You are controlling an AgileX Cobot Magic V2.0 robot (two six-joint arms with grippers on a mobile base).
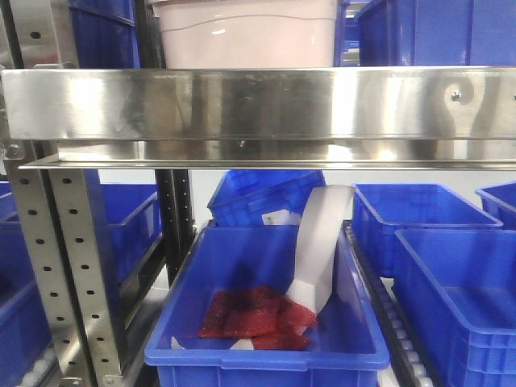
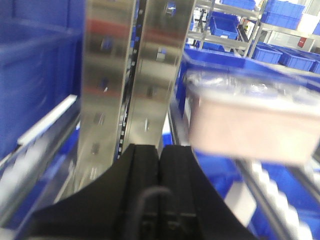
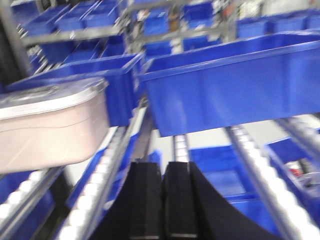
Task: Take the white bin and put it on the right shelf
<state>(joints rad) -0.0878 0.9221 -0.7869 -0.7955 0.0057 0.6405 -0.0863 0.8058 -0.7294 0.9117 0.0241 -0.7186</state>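
Observation:
The white bin [image 1: 246,36], pale pink with a thick white rim, stands behind the shiny front rail of the right shelf [image 1: 258,105] at the top of the front view. In the left wrist view the bin [image 2: 250,125] is ahead and to the right of my left gripper [image 2: 160,150], which is shut and empty. In the right wrist view the bin [image 3: 50,125] rests over roller rails, up and to the left of my right gripper [image 3: 164,167], also shut on nothing. Neither gripper touches the bin.
Perforated steel posts [image 2: 135,75] rise straight ahead of the left gripper. Blue crates [image 3: 225,85] crowd the shelves around the bin. Below the rail a blue crate [image 1: 266,359] holds red packets [image 1: 258,316] and a white curved piece [image 1: 322,242]. Roller tracks [image 3: 255,165] run ahead of the right gripper.

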